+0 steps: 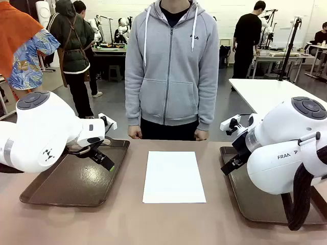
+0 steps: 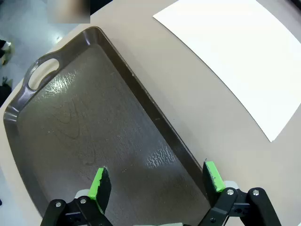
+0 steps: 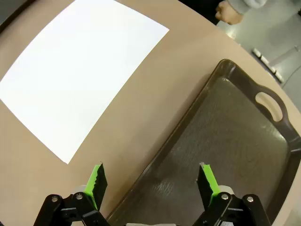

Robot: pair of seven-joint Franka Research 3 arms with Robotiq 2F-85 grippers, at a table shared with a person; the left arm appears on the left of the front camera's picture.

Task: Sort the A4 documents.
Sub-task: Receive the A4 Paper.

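the a4 documents (image 1: 173, 176) lie flat in the middle of the counter (image 1: 127, 219), a white rectangle with its long sides running away from me toward the person (image 1: 171, 66) at the far edge. i cannot tell how many sheets there are. the paper sits between two dark brown trays and touches neither of them.

my left fingers (image 1: 106, 162) are released, spread wide with nothing between them. they hang over the left tray (image 1: 76, 178), toward its inner far part. in my left wrist view one green pad (image 2: 99, 182) is over the tray floor and the other is about above the tray's long rim (image 2: 141, 94), with the bare counter and a corner of the paper beyond. the tray's handle cut-out (image 2: 42, 73) is at its far end.

my right fingers (image 1: 228, 166) are released too, wide apart and holding nothing. they hover at the inner edge of the right tray (image 1: 255, 201). in my right wrist view one pad (image 3: 96, 181) is over the counter just beside the rim and the other is over the tray floor. the handle cut-out (image 3: 269, 100) shows at that tray's far end.

the person stands in a grey hooded jacket, both hands (image 1: 135, 133) resting at the counter's far edge, apart from the paper.
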